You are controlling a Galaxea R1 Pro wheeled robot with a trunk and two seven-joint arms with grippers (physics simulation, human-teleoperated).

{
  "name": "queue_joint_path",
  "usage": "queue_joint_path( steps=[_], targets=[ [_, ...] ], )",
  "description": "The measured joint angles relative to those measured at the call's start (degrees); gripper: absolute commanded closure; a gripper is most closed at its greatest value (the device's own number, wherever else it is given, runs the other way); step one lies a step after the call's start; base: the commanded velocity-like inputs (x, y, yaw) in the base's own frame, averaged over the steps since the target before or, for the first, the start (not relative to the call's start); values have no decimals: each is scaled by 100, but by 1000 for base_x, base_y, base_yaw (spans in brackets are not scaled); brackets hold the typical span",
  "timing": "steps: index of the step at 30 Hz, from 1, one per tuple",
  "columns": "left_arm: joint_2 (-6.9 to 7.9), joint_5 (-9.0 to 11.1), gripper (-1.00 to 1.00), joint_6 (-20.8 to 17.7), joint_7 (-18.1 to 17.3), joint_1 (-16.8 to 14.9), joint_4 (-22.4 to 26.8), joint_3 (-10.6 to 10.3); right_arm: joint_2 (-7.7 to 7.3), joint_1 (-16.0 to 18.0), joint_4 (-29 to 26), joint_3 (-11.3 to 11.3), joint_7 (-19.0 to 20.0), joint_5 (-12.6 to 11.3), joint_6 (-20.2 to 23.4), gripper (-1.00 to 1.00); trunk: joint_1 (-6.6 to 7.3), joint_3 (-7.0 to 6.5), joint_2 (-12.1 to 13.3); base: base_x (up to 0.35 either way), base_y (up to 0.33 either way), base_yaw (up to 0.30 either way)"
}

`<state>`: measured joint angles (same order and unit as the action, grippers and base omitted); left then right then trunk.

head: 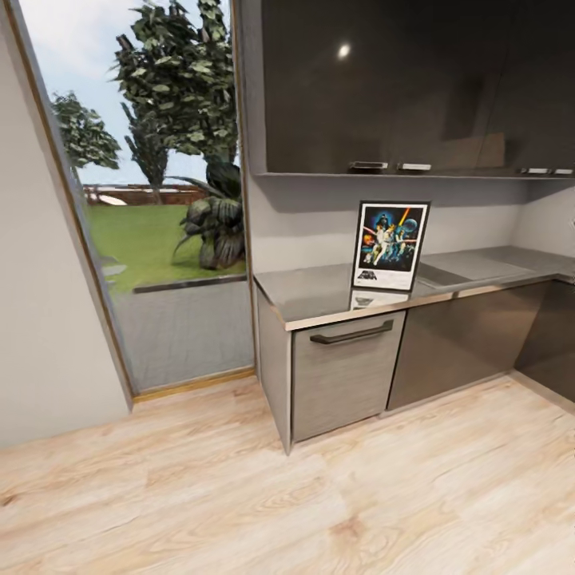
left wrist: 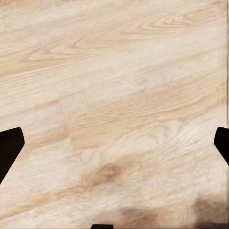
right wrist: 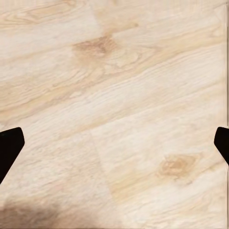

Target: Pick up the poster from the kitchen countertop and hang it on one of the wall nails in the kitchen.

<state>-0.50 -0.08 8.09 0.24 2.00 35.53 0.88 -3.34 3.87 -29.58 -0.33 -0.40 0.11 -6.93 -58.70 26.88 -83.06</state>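
One poster [head: 390,245] — black-framed, upright on kitchen countertop [head: 319,291] | both fingers spread

The portrait rectangular poster with a thick black frame and thin white border [head: 390,244] stands upright on the glossy grey slab bench with a thin light wood-coloured front edge [head: 319,289]. It stands clear of the pale wall below the dark upper cabinets. Its picture shows colourful figures on dark blue, with a black logo on the white strip beneath. Its lower edge rests on the slab, set back from the front edge. A reflection of it shows in the glossy surface just in front. The bench runs right over dark grey cabinet fronts.
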Motion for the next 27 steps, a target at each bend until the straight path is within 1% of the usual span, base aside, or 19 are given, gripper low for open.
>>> queue_joint_path(
  steps=[7,11,19,27],
  targets=[
    [0,0,-100,0,-2,-1,-2,0,0,-3,-1,-5,0,-2,0,-100,0,0,0,275,-203,-213],
    [0,0,-100,2,-6,0,-2,0,0,-1,0,-4,0,-3,0,-100,0,0,0,275,-210,-126],
    [0,-6,-100,1,-10,0,-2,0,0,-3,0,-7,0,-2,0,-100,0,0,0,248,-246,-26],
    [0,-8,-100,1,-10,0,-2,0,0,-3,7,-1,0,1,1,-100,-1,0,0,170,-298,-1]
  ],
)
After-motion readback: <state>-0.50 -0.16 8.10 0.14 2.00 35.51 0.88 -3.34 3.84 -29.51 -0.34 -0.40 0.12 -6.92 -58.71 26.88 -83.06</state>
